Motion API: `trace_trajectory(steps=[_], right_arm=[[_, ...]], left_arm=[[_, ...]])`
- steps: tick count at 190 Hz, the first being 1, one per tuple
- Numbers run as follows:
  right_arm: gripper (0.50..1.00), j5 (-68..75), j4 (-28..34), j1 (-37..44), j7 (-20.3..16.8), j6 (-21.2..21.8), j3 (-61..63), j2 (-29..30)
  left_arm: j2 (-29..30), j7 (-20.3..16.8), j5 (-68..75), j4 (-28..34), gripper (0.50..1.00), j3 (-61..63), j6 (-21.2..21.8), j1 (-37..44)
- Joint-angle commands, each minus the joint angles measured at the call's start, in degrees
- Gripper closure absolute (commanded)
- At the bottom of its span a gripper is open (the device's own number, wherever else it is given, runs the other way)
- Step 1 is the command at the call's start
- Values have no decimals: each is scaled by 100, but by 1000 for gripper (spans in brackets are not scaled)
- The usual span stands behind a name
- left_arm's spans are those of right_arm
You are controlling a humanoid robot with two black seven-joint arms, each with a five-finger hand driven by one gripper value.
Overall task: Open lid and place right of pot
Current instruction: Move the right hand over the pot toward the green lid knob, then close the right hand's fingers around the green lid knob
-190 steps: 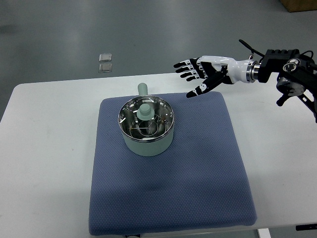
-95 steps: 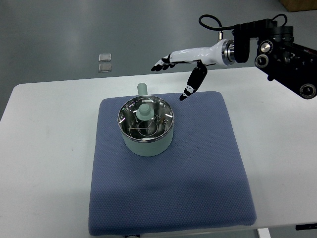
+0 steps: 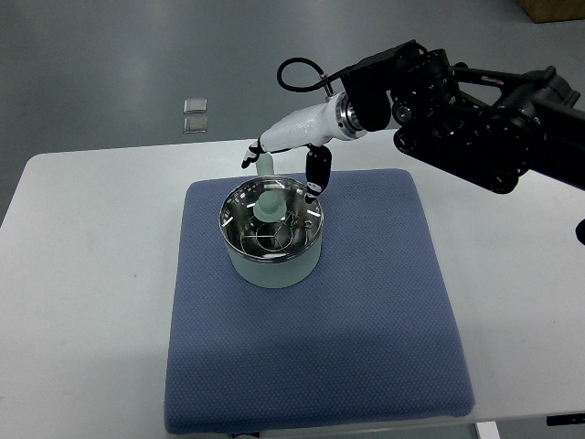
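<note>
Pot (image 3: pixel 271 251): pale green, standing upright on the blue mat (image 3: pixel 366 347), toward the mat's far left part; its stub handle (image 3: pixel 265 165) points away from the robot.
Lid (image 3: pixel 271 219): glass with a metal rim, seated on the pot — not lifted; its pale green knob (image 3: pixel 269 203) stands at the centre.
Right hand (image 3: pixel 291 151): white with black fingertips, at the end of the black arm (image 3: pixel 475 110) that enters from the right edge; it hovers over the far rim of the pot, just beyond the knob.
Fingers: spread and holding nothing — the thumb (image 3: pixel 316 174) hangs down toward the lid's far right edge, the other fingers (image 3: pixel 256 151) reach left over the pot's handle. Whether the thumb tip touches the lid cannot be told.
Mat: lies flat on the white table (image 3: pixel 82 274).
Floor: two small clear squares (image 3: pixel 194 115) lie beyond the table's far edge.
</note>
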Motion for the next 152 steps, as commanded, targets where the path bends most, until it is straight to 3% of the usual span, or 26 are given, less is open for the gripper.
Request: trace_trajectory(steps=[1,51,76,134,137,152], right_arm=[[572,-12,-1,20,0,-2,-40,84],[597,-47,-10,-59,0,-81,-110,392],[613,-126,-45,-51,0,-300,-259,374],[636,-135,-124,-59,0,-327,-260,321],[660,-135,-124,-68,0,-327,-260,313],[664,-135,-124,-68,0,-318,-260,304]], left_arm=[[0,0,0,0,500,0,0,0],[0,0,0,0,500,0,0,0],[0,0,0,0,500,0,0,0],[0,0,0,0,500,0,0,0],[0,0,0,0,500,0,0,0],[0,0,0,0,500,0,0,0]])
